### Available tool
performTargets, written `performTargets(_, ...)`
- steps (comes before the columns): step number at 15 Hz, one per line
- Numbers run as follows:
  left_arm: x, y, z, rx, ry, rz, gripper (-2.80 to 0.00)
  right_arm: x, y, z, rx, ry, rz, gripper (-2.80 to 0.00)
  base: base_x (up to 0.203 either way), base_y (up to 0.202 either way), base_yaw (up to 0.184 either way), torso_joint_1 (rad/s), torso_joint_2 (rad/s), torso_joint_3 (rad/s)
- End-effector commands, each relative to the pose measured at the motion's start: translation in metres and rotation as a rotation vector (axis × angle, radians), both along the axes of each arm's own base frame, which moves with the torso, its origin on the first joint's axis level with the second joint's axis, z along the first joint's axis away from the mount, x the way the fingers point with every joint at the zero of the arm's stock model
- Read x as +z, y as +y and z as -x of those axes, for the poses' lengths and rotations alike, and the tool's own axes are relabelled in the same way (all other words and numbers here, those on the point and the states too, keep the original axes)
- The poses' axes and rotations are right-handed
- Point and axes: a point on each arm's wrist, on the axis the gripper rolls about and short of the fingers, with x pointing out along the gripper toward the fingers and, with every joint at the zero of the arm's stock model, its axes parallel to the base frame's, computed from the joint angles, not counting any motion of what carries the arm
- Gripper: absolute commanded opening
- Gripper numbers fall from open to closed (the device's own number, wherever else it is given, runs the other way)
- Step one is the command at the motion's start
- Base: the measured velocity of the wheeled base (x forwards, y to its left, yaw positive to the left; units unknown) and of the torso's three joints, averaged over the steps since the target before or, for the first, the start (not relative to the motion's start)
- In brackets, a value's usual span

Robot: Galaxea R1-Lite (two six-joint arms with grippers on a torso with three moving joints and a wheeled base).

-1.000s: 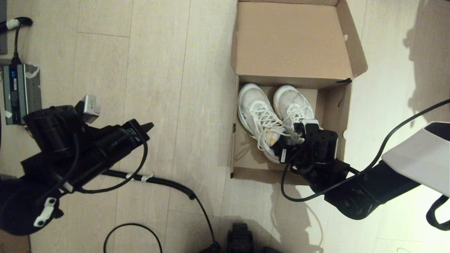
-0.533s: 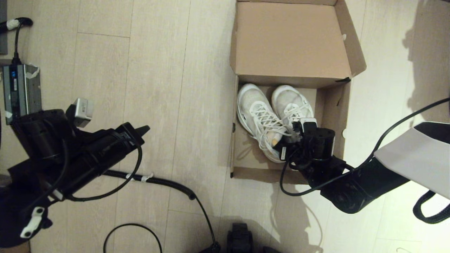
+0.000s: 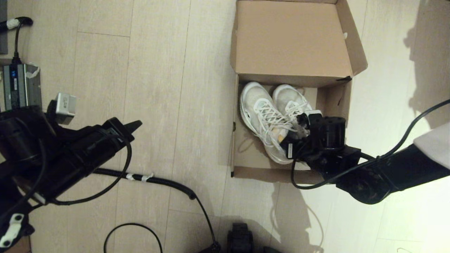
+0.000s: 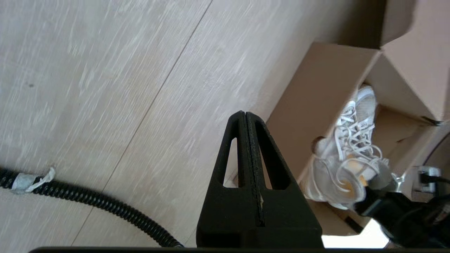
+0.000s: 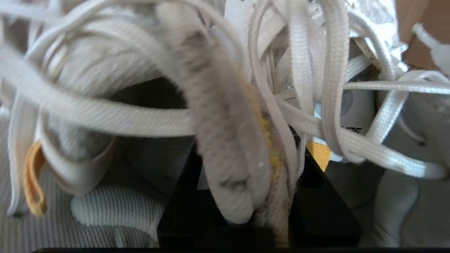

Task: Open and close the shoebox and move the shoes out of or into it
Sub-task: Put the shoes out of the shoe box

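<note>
The brown shoebox (image 3: 236, 140) stands open on the floor right of centre, its lid (image 3: 290, 38) hinged back on the far side. Both white sneakers (image 3: 262, 112) lie side by side inside, toes toward the lid. My right gripper (image 3: 293, 137) reaches into the box from the near right and is shut on the shoes' inner collars; the grey lining (image 5: 225, 140) and white laces (image 5: 330, 70) sit between the fingers of the right gripper (image 5: 253, 196). My left gripper (image 3: 135, 124) hovers shut and empty over the floor left of the box; the left gripper (image 4: 245, 114) points toward the shoebox (image 4: 316, 91).
A grey power unit (image 3: 21, 89) sits at the far left edge. A black corrugated hose (image 3: 158, 181) crosses the wooden floor below my left arm, and a thin cable loop (image 3: 133, 232) lies near the bottom.
My right gripper has shifted right inside the box, dragging the shoes' heels with it. The left arm has risen a little.
</note>
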Motion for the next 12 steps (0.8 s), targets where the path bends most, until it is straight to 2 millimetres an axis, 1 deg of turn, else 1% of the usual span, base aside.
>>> performTargets(1,0.011,0.003,0.012,0.000,-0.039,0.011,-2.80,0.037,-0.007,0.018,0.015,-0.050,-0.029,-2.80,0.000,0.000,0.000,0.000,0.00,0.000)
performTargets(3,0.016,0.005,0.023,0.001,-0.043,0.012,-2.80,0.058,-0.013,0.035,0.043,-0.049,-0.034,-2.80,0.000,0.000,0.000,0.000,0.00,0.000)
performTargets(5,0.022,0.009,0.040,0.000,-0.053,0.015,-2.80,0.082,-0.024,0.059,0.067,-0.035,-0.034,-2.80,0.000,0.000,0.000,0.000,0.00,0.000)
performTargets(8,0.020,0.014,0.062,-0.001,-0.035,0.011,-2.80,0.113,-0.045,0.106,0.127,0.006,-0.065,-2.80,0.000,0.000,0.000,0.000,0.00,0.000)
performTargets(10,0.019,0.018,0.078,-0.001,-0.032,0.010,-2.80,0.135,-0.062,0.143,0.184,0.027,-0.133,-2.80,0.000,0.000,0.000,0.000,0.00,0.000)
performTargets(12,0.018,0.021,0.091,-0.001,-0.010,0.006,-2.80,0.155,-0.080,0.177,0.202,0.039,-0.223,-2.80,0.000,0.000,0.000,0.000,0.00,0.000)
